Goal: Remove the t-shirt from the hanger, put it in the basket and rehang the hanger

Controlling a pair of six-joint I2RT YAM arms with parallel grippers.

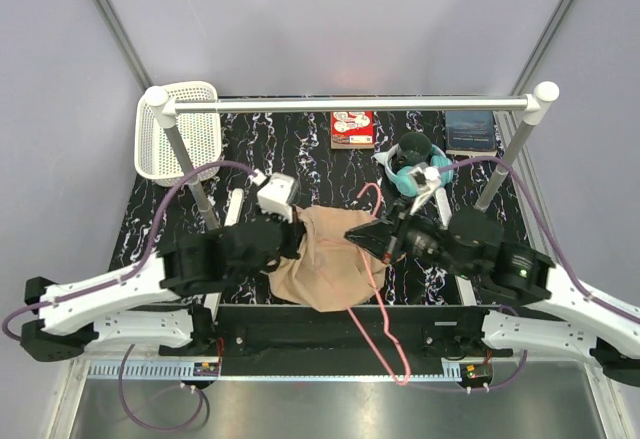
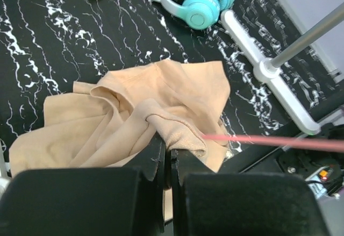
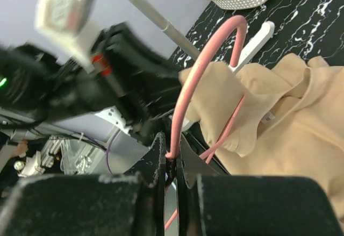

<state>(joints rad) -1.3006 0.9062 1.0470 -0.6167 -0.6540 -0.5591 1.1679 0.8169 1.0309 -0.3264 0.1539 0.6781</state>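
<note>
- Top external: the t-shirt (image 1: pixel 325 264) lies bunched mid-table between both arms, with the hanger (image 1: pixel 378 294) crossing it toward the near edge.
- Left wrist: the left gripper (image 2: pixel 169 155) is pinched tight on a fold of shirt.
- Right wrist: the right gripper (image 3: pixel 171 152) is clamped on the pink wire. I'd say the left gripper is about to let go of the shirt, then close again.
</note>
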